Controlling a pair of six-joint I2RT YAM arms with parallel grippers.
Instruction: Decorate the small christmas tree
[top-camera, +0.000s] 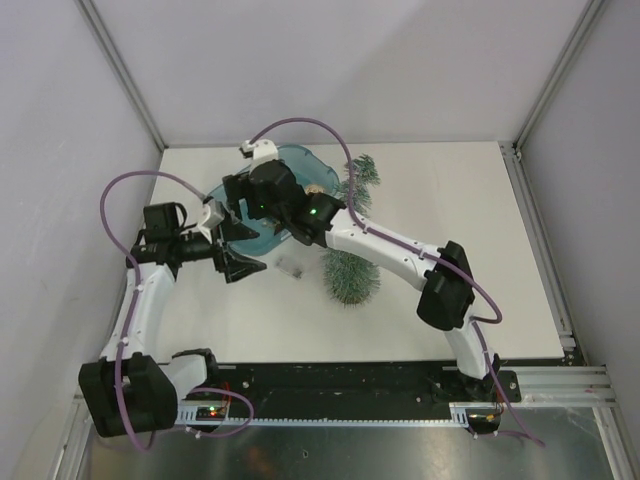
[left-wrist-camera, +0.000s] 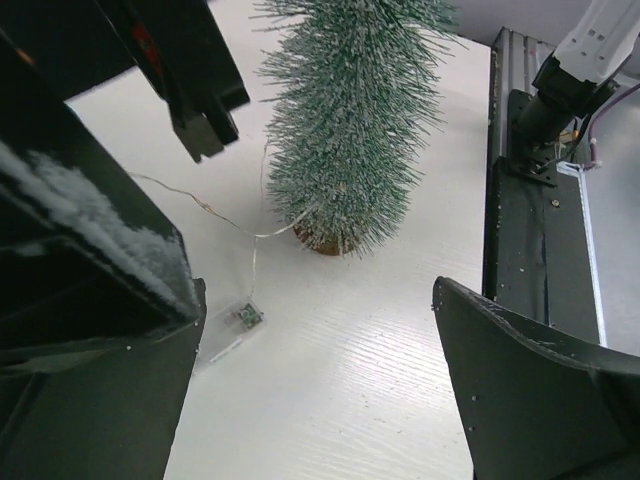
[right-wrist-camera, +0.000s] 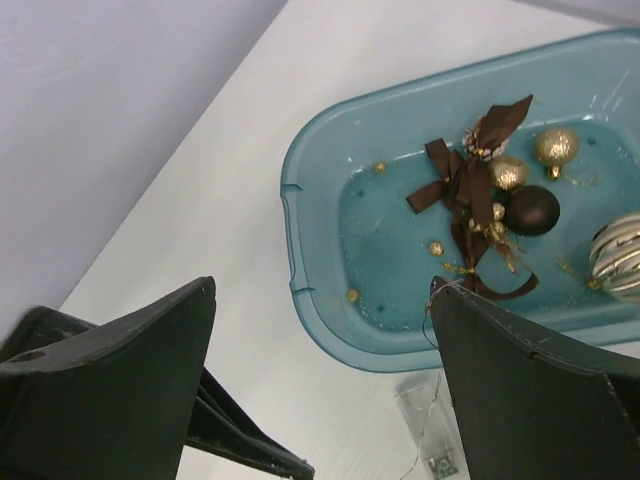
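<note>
The small christmas tree (left-wrist-camera: 345, 130) appears to stand on its wooden base, frosted green; in the top view the tree (top-camera: 350, 272) is partly under the right arm. A thin light wire (left-wrist-camera: 215, 215) runs from the tree to a clear little box (left-wrist-camera: 232, 328) on the table. My left gripper (left-wrist-camera: 315, 295) is open over bare table beside that box. My right gripper (right-wrist-camera: 322, 288) is open above the near-left rim of the teal tub (right-wrist-camera: 300, 220); the wire touches the tip of its right finger (right-wrist-camera: 440, 295). The right gripper (top-camera: 240, 205) hovers just beside the left gripper (top-camera: 240, 248).
In the tub lie a brown ribbon ornament (right-wrist-camera: 470, 185), gold baubles (right-wrist-camera: 556, 148), a dark bauble (right-wrist-camera: 530, 210) and a striped one (right-wrist-camera: 620, 255). The clear box (top-camera: 290, 267) lies between tub and tree. Walls enclose the table; a black rail (left-wrist-camera: 520, 250) runs along the near edge.
</note>
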